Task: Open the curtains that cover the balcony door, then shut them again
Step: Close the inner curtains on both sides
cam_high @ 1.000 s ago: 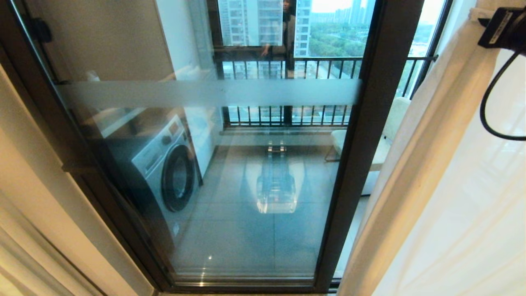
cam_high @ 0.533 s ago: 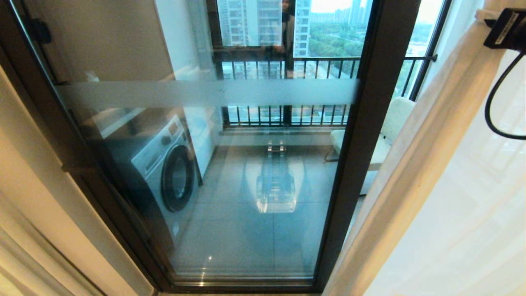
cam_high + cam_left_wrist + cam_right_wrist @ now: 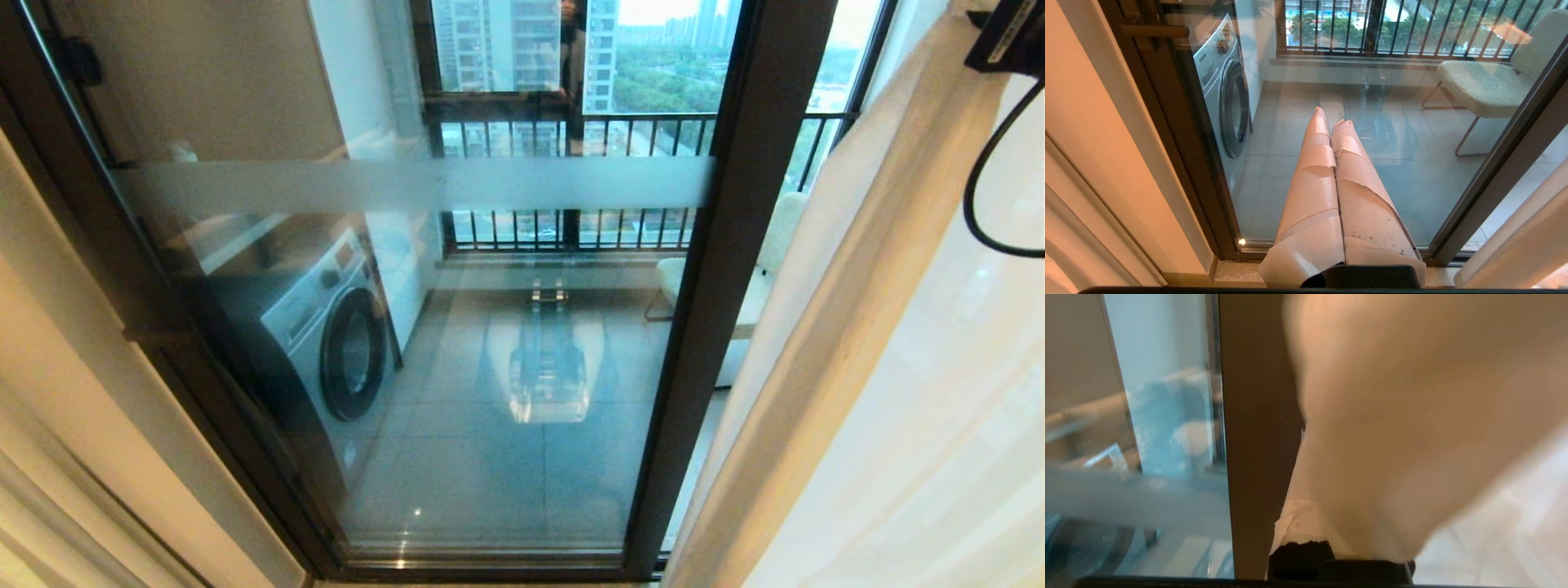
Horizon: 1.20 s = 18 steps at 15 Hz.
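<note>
Curtains (image 3: 857,327) hang lengthwise at right, clamped in right gripper (image 3: 1306,522) fingers; balcony door (image 3: 424,343) uncovered; left gripper (image 3: 1331,122) fingers together.

Daylight comes through the balcony door (image 3: 424,327), bright at the sky, dimmer indoors. Reflections and glare veil the glass. The sheer curtain (image 3: 922,425) glows. Frame lines bow at the head view's edges. The right wrist view is blurred.
</note>
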Tool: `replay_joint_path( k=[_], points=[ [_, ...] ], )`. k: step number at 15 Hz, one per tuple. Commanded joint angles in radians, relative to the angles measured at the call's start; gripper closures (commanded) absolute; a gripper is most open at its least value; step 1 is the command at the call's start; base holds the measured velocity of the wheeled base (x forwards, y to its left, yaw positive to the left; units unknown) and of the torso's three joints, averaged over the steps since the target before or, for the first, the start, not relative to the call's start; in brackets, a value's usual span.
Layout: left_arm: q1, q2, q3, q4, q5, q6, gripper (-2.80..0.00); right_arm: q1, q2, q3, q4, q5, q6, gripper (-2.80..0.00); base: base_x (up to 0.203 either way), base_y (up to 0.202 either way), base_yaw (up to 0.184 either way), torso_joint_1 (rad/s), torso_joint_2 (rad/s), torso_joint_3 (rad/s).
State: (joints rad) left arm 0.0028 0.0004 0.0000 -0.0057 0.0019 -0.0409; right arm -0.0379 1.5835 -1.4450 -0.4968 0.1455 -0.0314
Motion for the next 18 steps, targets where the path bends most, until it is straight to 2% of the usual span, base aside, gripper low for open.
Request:
replay_joint_path(
  k=[1, 5, 8, 11, 15, 18],
  points=[
    [0.000, 0.000, 0.000, 0.000, 0.000, -0.001, 0.00, 0.001, 0.027, -0.044, -0.003, 0.000, -0.004, 0.00, 0.000, 0.000, 0.000, 0.000, 0.00, 0.000],
    [0.000, 0.000, 0.000, 0.000, 0.000, -0.001, 0.00, 0.038, 0.103, -0.171, 0.007, -0.001, -0.004, 0.00, 0.000, 0.000, 0.000, 0.000, 0.00, 0.000],
    [0.000, 0.000, 0.000, 0.000, 0.001, -0.001, 0.00, 0.101, 0.166, -0.274, 0.009, -0.002, -0.005, 0.00, 0.000, 0.000, 0.000, 0.000, 0.00, 0.000],
    [0.000, 0.000, 0.000, 0.000, 0.001, -0.001, 0.00, 0.166, 0.208, -0.316, 0.005, -0.003, -0.016, 0.00, 0.000, 0.000, 0.000, 0.000, 0.00, 0.000],
    [0.000, 0.000, 0.000, 0.000, 0.000, -0.001, 0.00, 0.291, 0.291, -0.427, 0.010, -0.088, -0.033, 0.00, 0.000, 0.000, 0.000, 0.000, 0.00, 0.000],
    [0.000, 0.000, 0.000, 0.000, 0.001, -0.001, 0.00, 0.359, 0.344, -0.486, 0.009, -0.096, -0.054, 0.00, 0.000, 0.000, 0.000, 0.000, 0.00, 0.000]
  ],
)
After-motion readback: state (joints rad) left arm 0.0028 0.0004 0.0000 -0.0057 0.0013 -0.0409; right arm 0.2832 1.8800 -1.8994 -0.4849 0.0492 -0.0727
